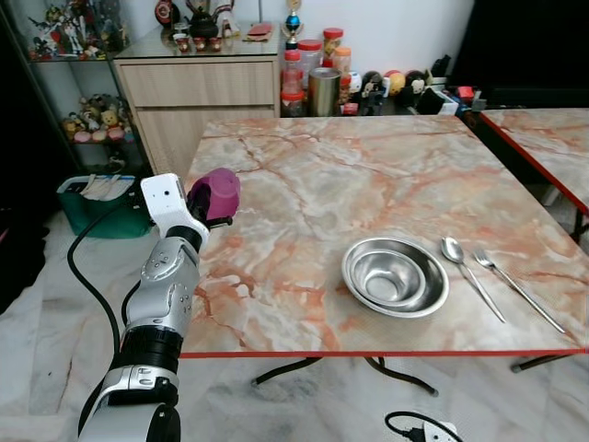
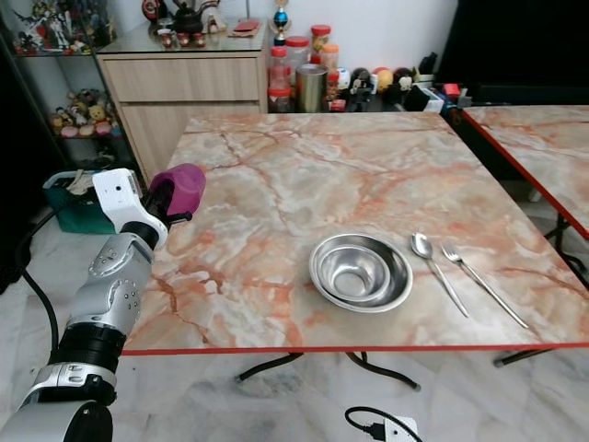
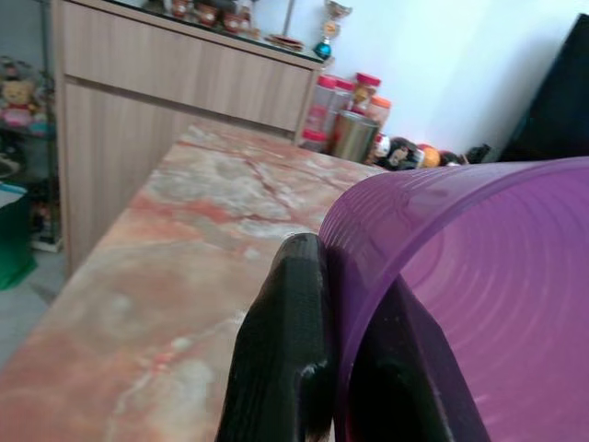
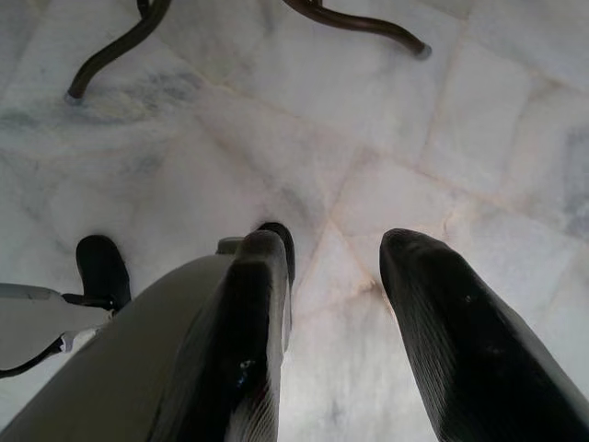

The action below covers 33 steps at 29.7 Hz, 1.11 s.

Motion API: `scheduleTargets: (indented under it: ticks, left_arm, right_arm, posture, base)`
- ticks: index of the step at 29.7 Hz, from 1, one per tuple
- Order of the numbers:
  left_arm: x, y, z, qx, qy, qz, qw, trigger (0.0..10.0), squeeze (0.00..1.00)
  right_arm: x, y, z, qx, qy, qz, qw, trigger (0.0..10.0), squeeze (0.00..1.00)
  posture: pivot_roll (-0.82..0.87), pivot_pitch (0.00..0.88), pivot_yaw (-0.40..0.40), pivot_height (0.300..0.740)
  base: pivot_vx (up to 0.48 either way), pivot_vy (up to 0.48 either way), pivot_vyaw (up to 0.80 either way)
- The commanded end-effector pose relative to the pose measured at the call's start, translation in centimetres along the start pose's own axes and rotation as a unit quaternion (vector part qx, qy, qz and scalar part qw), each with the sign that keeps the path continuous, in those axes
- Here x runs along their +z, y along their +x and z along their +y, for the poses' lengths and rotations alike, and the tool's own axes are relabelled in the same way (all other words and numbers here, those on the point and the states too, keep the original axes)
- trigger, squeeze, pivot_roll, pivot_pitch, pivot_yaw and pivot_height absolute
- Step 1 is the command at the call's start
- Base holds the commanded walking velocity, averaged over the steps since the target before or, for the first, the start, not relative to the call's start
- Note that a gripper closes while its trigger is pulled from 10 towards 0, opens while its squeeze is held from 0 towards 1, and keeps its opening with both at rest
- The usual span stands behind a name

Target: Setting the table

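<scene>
A purple plastic cup (image 1: 215, 192) is held over the left edge of the marble table (image 1: 304, 184), with my left gripper (image 1: 210, 214) shut on its rim. Up close, one black finger (image 3: 281, 359) presses the outside of the cup's wall (image 3: 479, 276). Near the table's front right sit two nested steel bowls (image 1: 395, 275), a spoon (image 1: 467, 270) and a fork (image 1: 515, 285) side by side. My right gripper (image 4: 336, 313) hangs open above the floor, nothing between its fingers.
A wooden cabinet (image 1: 198, 92) stands behind the table, with jars and a metal canister (image 1: 323, 90) beside it. A green basket (image 1: 101, 204) sits on the floor at left. A second table (image 1: 543, 138) stands to the right. A cable and white part on my right arm are held above the floor.
</scene>
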<state>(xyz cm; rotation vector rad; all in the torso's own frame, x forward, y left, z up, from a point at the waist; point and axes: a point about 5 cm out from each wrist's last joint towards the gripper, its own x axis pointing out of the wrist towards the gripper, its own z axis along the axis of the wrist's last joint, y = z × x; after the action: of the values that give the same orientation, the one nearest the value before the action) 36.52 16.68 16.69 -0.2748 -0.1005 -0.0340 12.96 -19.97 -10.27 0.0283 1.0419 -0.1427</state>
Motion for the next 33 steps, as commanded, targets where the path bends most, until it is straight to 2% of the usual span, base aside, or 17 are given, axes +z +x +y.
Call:
scheduleTargets:
  ticks: [1,8,13,17,19,33]
  left_arm:
    - [0.5,0.3,-0.5,-0.009,0.01,-0.003,1.0,10.0,0.0]
    - [0.5,0.2,-0.6,-0.011,0.008,-0.003,1.0,10.0,0.0]
    - [0.6,0.2,-0.8,-0.014,0.008,-0.008,1.0,10.0,0.0]
    - [0.6,0.2,-0.8,-0.014,0.008,-0.008,1.0,10.0,0.0]
    - [0.5,0.3,-1.1,-0.018,0.008,-0.007,1.0,10.0,0.0]
    - [0.5,0.2,-1.4,-0.03,0.002,-0.011,0.999,10.0,0.0]
  right_arm:
    - [-0.1,0.0,0.1,-0.002,0.01,0.003,1.0,10.0,0.0]
    - [0.4,0.1,0.0,-0.005,0.019,-0.01,1.0,10.0,0.0]
    - [2.6,0.3,-0.3,-0.014,0.036,-0.061,0.997,10.0,0.0]
    - [2.7,0.3,-0.3,-0.015,0.036,-0.064,0.997,10.0,0.0]
    - [3.5,0.4,-0.3,-0.014,0.038,-0.076,0.996,10.0,0.0]
    - [3.5,0.4,0.0,-0.021,0.033,-0.071,0.997,10.0,0.0]
  posture:
    - [-0.04,0.014,0.013,0.74]
    - [-0.04,0.016,0.014,0.74]
    - [-0.04,0.015,0.016,0.74]
    - [-0.04,0.015,0.016,0.74]
    - [-0.04,0.015,0.016,0.74]
    - [-0.04,0.017,0.014,0.74]
  base:
    - [0.0,0.0,0.0]
    - [0.147,0.0,0.0]
    - [0.291,0.0,0.0]
    - [0.289,0.0,0.0]
    - [0.296,0.0,0.0]
    - [0.295,0.0,0.0]
